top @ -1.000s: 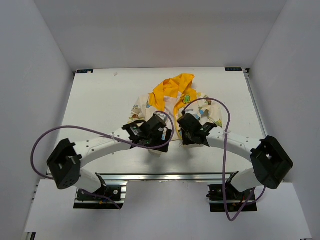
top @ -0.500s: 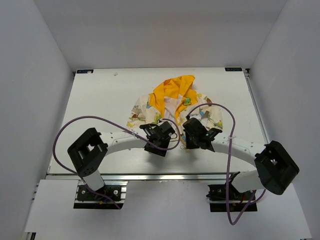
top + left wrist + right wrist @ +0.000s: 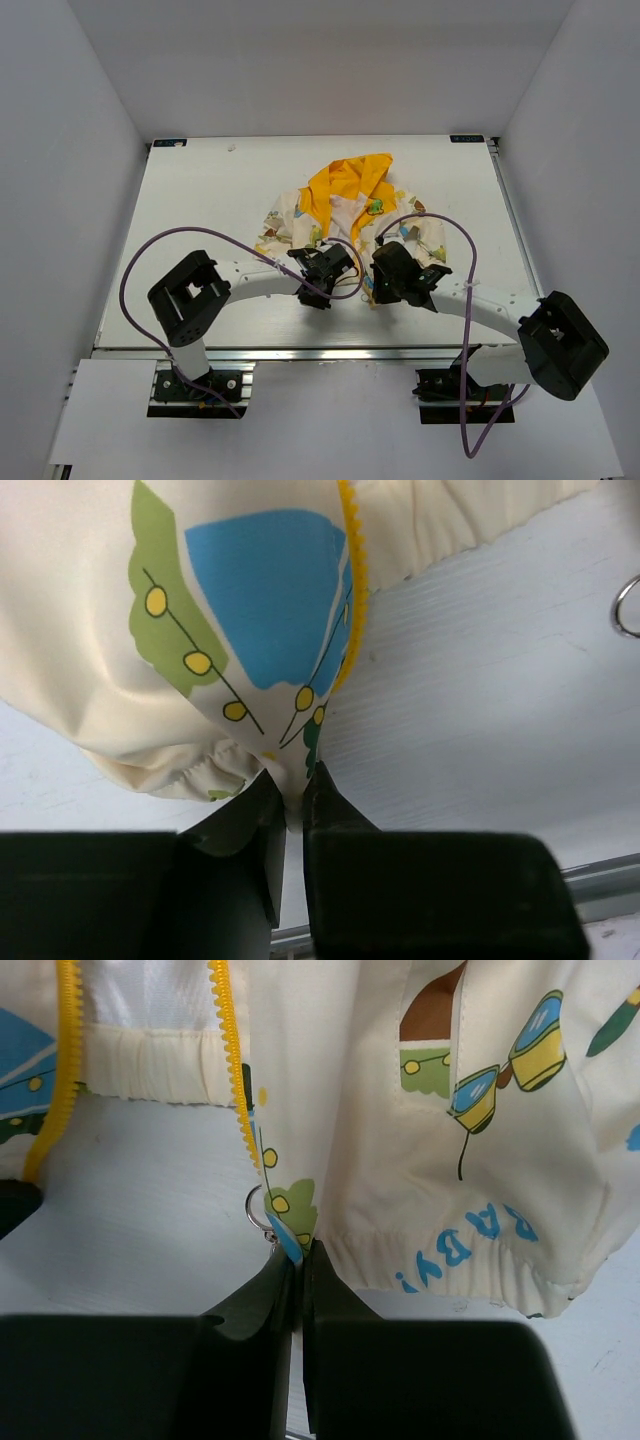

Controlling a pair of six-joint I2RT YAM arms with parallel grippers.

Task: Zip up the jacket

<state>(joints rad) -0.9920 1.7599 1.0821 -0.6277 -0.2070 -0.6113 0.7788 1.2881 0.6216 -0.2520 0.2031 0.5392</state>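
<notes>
Two grips: both hem (image 3: 440, 1255) corners of jacket (image 3: 345, 215) pinched, open zip (image 3: 228, 1050) between.
Left claw (image 3: 293, 785): went from wide open to clamped on hem beside the zip.
Right claw (image 3: 298, 1260): stayed shut on hem by ring (image 3: 257, 1210).
Meaning: probably ready for mating zip ends.
Jacket: lay at middle of worktop (image 3: 200, 200), hood (image 3: 345, 175) far, hem near; long axis near-to-far.

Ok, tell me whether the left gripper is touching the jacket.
Touching: the left wrist view shows the left gripper pinching the jacket at its hem.
</notes>
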